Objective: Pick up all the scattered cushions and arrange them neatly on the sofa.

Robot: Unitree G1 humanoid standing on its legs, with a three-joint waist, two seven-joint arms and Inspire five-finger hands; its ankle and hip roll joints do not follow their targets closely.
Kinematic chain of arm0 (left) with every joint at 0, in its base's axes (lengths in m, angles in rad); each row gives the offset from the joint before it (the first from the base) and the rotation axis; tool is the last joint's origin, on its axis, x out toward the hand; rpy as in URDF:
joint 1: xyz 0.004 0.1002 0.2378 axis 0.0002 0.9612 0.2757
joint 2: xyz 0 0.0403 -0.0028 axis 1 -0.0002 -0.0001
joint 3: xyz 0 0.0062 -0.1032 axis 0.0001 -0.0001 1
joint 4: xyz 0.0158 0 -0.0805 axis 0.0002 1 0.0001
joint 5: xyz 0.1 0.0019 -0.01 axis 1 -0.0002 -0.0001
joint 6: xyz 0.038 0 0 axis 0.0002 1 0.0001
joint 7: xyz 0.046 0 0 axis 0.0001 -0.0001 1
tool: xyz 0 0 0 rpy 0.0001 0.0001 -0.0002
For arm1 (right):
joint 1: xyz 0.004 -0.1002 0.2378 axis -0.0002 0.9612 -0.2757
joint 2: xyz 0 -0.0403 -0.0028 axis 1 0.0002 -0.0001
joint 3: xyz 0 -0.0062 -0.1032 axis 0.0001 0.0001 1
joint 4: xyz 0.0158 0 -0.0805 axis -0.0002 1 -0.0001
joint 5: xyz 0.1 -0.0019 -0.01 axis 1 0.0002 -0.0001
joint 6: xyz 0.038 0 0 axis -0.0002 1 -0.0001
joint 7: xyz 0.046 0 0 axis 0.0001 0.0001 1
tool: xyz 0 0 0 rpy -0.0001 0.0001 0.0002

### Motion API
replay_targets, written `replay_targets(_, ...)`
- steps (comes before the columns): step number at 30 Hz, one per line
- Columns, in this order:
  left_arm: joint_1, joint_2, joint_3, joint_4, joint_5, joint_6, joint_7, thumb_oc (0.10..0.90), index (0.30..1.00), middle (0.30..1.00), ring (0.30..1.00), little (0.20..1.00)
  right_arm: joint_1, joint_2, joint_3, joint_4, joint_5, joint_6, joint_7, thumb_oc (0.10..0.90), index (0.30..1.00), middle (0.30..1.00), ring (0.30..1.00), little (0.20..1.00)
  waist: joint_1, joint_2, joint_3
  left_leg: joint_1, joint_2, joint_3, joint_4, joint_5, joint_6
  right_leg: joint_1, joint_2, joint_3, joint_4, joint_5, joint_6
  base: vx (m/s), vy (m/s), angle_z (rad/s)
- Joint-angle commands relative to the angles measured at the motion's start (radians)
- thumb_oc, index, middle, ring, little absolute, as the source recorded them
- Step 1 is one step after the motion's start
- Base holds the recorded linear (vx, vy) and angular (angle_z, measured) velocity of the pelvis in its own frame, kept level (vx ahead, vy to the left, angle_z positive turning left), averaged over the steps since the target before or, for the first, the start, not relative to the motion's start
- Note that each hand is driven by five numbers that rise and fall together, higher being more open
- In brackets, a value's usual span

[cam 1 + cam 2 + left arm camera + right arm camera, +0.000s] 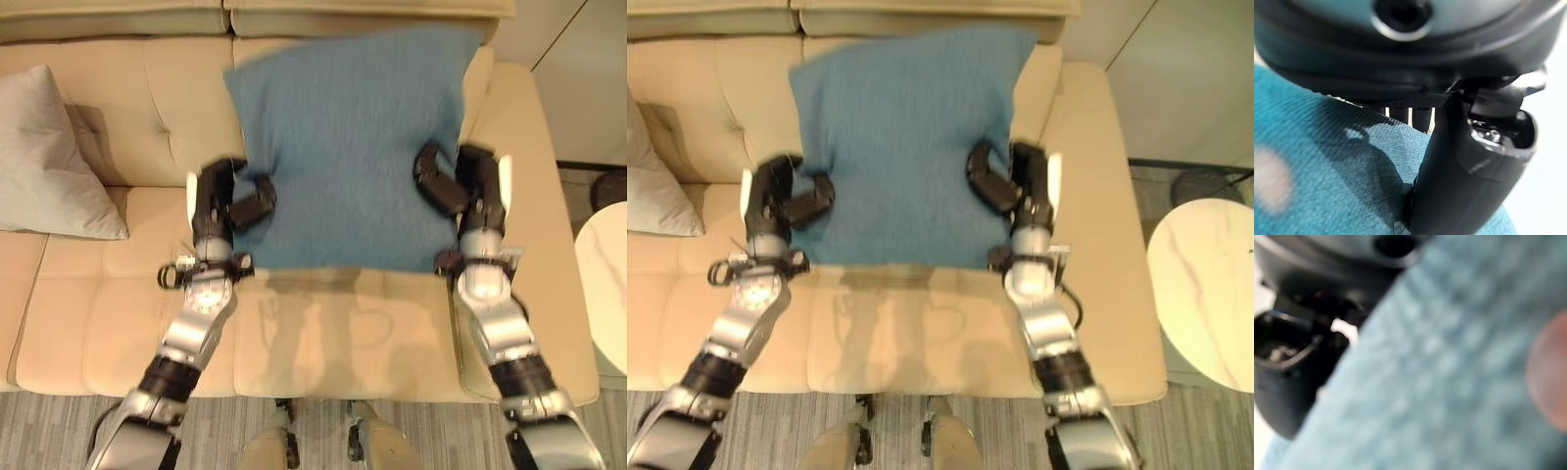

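Observation:
A large blue cushion [348,147] is held flat above the cream sofa [323,333], its far edge near the backrest. My left hand [223,201] grips its left side, with the thumb curled onto the top face. My right hand [458,186] grips the right side the same way. In the left wrist view the thumb [1469,171] presses into the blue cushion [1327,171]. The blue cushion [1459,372] also shows close up in the right wrist view, beside the thumb [1288,377]. A grey cushion [49,162] leans against the backrest at the sofa's left.
A round white side table [1205,284] stands to the right of the sofa. The sofa's right armrest [534,147] runs beside my right arm. Grey carpet [323,436] lies in front of the seat.

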Motion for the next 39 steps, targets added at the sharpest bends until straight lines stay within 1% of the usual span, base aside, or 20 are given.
replay_targets(1,-0.325,0.031,-0.114,0.001,0.171,-0.197,0.092,0.4,0.3,0.3,0.3,0.3,-0.249,-0.009,0.061,0.0,-0.122,-0.171,-0.152,0.4,0.3,0.3,0.3,0.3,0.009,-0.029,-0.101,0.001,-0.023,-0.05,0.009,-0.129,0.005,-0.052,-0.027,0.016,0.14,-0.182,0.072,-0.04,-0.026,0.0)
replay_targets(4,-0.479,0.021,-0.156,0.136,0.146,-0.179,0.136,0.4,0.3,0.3,0.3,0.3,-0.404,-0.035,0.098,0.125,-0.117,-0.13,-0.228,0.4,0.3,0.3,0.3,0.3,0.01,-0.017,-0.086,-0.034,-0.021,-0.063,0.007,-0.112,0.0,-0.098,-0.024,0.016,0.171,-0.188,0.068,-0.03,-0.021,0.09)
replay_targets(5,-0.486,0.021,-0.157,0.14,0.145,-0.181,0.136,0.4,0.3,0.3,0.3,0.3,-0.411,-0.036,0.099,0.13,-0.116,-0.132,-0.229,0.4,0.3,0.3,0.3,0.3,0.01,-0.017,-0.084,-0.039,-0.022,-0.063,0.006,-0.106,0.0,-0.103,-0.025,0.016,0.17,-0.183,0.068,-0.04,-0.019,0.14)
replay_targets(6,-0.574,0.018,-0.177,0.224,0.126,-0.173,0.146,0.4,0.3,0.3,0.3,0.3,-0.511,-0.047,0.137,0.223,-0.084,-0.117,-0.247,0.4,0.3,0.3,0.3,0.3,0.013,-0.009,-0.072,-0.06,-0.023,-0.074,0.004,-0.095,-0.003,-0.132,-0.023,0.018,0.19,-0.187,0.065,-0.03,-0.012,0.14)
replay_targets(7,-0.608,0.021,-0.192,0.266,0.117,-0.162,0.145,0.489,0.434,0.434,0.434,0.434,-0.555,-0.06,0.156,0.271,-0.067,-0.101,-0.25,0.536,0.505,0.505,0.505,0.505,0.016,-0.004,-0.068,-0.068,-0.023,-0.083,0.003,-0.094,-0.005,-0.145,-0.022,0.018,0.2,-0.196,0.066,-0.03,-0.012,0.11)
replay_targets(8,-0.614,0.021,-0.192,0.269,0.116,-0.163,0.145,0.565,0.547,0.547,0.547,0.547,-0.562,-0.061,0.157,0.275,-0.066,-0.102,-0.25,0.585,0.578,0.578,0.578,0.578,0.016,-0.004,-0.067,-0.073,-0.024,-0.083,0.002,-0.089,-0.005,-0.149,-0.022,0.017,0.199,-0.191,0.065,-0.01,-0.011,0.04)
replay_targets(9,-0.655,0.026,-0.2,0.313,0.105,-0.157,0.139,0.8,0.9,0.9,0.9,0.9,-0.606,-0.078,0.178,0.317,-0.046,-0.092,-0.243,0.8,0.9,0.9,0.9,0.9,0.016,0.001,-0.063,-0.084,-0.025,-0.091,0.001,-0.085,-0.007,-0.165,-0.022,0.017,0.207,-0.192,0.064,0.0,0.0,0.0)
replay_targets(10,-0.71,0.049,-0.226,0.38,0.095,-0.139,0.125,0.8,0.9,0.9,0.9,0.9,-0.66,-0.108,0.223,0.38,-0.025,-0.068,-0.218,0.8,0.9,0.9,0.9,0.9,0.016,0.005,-0.059,-0.096,-0.024,-0.1,0.0,-0.083,-0.011,-0.18,-0.021,0.019,0.217,-0.201,0.062,0.0,0.0,0.0)
replay_targets(11,-0.715,0.049,-0.225,0.384,0.093,-0.141,0.124,0.8,0.9,0.9,0.9,0.9,-0.666,-0.109,0.225,0.384,-0.024,-0.07,-0.218,0.8,0.9,0.9,0.9,0.9,0.016,0.006,-0.057,-0.097,-0.024,-0.1,0.0,-0.083,-0.011,-0.181,-0.022,0.019,0.218,-0.202,0.062,0.01,-0.025,0.04)
replay_targets(14,-0.752,0.066,-0.247,0.436,0.047,-0.131,0.094,0.8,0.9,0.9,0.9,0.9,-0.727,-0.156,0.301,0.448,0.007,-0.033,-0.158,0.8,0.9,0.9,0.9,0.9,0.017,0.01,-0.036,-0.121,-0.024,-0.11,0.0,-0.068,-0.016,-0.21,-0.015,0.022,0.223,-0.192,0.061,0.0,-0.008,-0.02)
replay_targets(20,-0.7,0.073,-0.265,0.471,0.058,-0.1,0.036,0.8,0.9,0.9,0.9,0.9,-0.678,-0.16,0.337,0.467,0.029,-0.021,-0.078,0.8,0.9,0.9,0.9,0.9,0.009,0.01,-0.014,-0.116,-0.023,-0.109,0.001,-0.072,-0.018,-0.21,-0.011,0.033,0.23,-0.198,0.06,-0.01,-0.007,-0.04)
replay_targets(23,-0.574,0.057,-0.223,0.5,0.054,-0.069,0.006,0.8,0.9,0.9,0.9,0.9,-0.524,-0.1,0.286,0.41,0.034,-0.034,-0.042,0.8,0.9,0.9,0.9,0.9,-0.007,0.013,0.017,-0.113,-0.023,-0.103,0.0,-0.072,-0.017,-0.21,-0.01,0.045,0.225,-0.191,0.057,-0.05,0.011,-0.13)
replay_targets(28,-0.493,0.055,-0.184,0.482,0.071,-0.064,-0.011,0.8,0.9,0.9,0.9,0.9,-0.444,-0.09,0.255,0.398,0.025,-0.039,-0.019,0.8,0.9,0.9,0.9,0.9,-0.007,0.017,0.031,-0.109,-0.025,-0.098,0.0,-0.073,-0.016,-0.207,-0.011,0.048,0.223,-0.19,0.057,-0.04,0.018,-0.06)
replay_targets(31,-0.425,0.065,-0.149,0.468,0.084,-0.06,-0.021,0.8,0.9,0.9,0.9,0.9,-0.382,-0.105,0.233,0.381,0.023,-0.041,0.005,0.8,0.9,0.9,0.9,0.9,-0.007,0.016,0.037,-0.098,-0.027,-0.094,0.0,-0.073,-0.015,-0.197,-0.011,0.05,0.221,-0.19,0.054,-0.03,0.016,0.09)
replay_targets(32,-0.375,0.074,-0.117,0.45,0.09,-0.056,-0.026,0.8,0.9,0.9,0.9,0.9,-0.333,-0.12,0.21,0.352,0.019,-0.04,0.023,0.8,0.9,0.9,0.9,0.9,-0.007,0.015,0.037,-0.089,-0.026,-0.091,0.0,-0.076,-0.014,-0.186,-0.012,0.052,0.219,-0.19,0.052,0.0,0.0,0.0)
replay_targets(33,-0.373,0.074,-0.117,0.449,0.09,-0.056,-0.026,0.8,0.9,0.9,0.9,0.9,-0.332,-0.12,0.21,0.351,0.018,-0.039,0.023,0.8,0.9,0.9,0.9,0.9,-0.007,0.015,0.037,-0.088,-0.026,-0.091,0.0,-0.076,-0.014,-0.185,-0.012,0.052,0.219,-0.19,0.052,-0.02,0.025,0.09)
replay_targets(36,-0.255,0.105,-0.053,0.385,0.102,-0.058,-0.046,0.8,0.9,0.9,0.9,0.9,-0.201,-0.168,0.145,0.28,-0.002,-0.039,0.06,0.8,0.9,0.9,0.9,0.9,-0.01,0.009,0.025,-0.063,-0.025,-0.084,0.0,-0.084,-0.013,-0.151,-0.012,0.052,0.202,-0.187,0.05,-0.01,0.01,0.06)
replay_targets(37,-0.254,0.105,-0.053,0.384,0.103,-0.058,-0.046,0.8,0.9,0.9,0.9,0.9,-0.2,-0.168,0.144,0.278,-0.002,-0.039,0.061,0.8,0.9,0.9,0.9,0.9,-0.01,0.009,0.022,-0.066,-0.025,-0.084,0.0,-0.08,-0.013,-0.153,-0.012,0.052,0.198,-0.181,0.05,0.02,0.003,-0.09)
replay_targets(38,-0.175,0.128,-0.013,0.335,0.106,-0.065,-0.064,0.8,0.9,0.9,0.9,0.9,-0.108,-0.202,0.101,0.225,-0.013,-0.044,0.088,0.8,0.9,0.9,0.9,0.9,-0.012,0.003,0.008,-0.047,-0.024,-0.079,0.0,-0.085,-0.013,-0.124,-0.01,0.052,0.184,-0.179,0.05,0.01,0.001,-0.08)
replay_targets(39,-0.175,0.128,-0.013,0.335,0.106,-0.065,-0.064,0.8,0.9,0.9,0.9,0.9,-0.108,-0.202,0.101,0.224,-0.013,-0.044,0.088,0.8,0.9,0.9,0.9,0.9,-0.011,0.003,0.007,-0.048,-0.024,-0.079,0.0,-0.085,-0.013,-0.125,-0.01,0.052,0.183,-0.178,0.05,0.08,-0.002,-0.05)
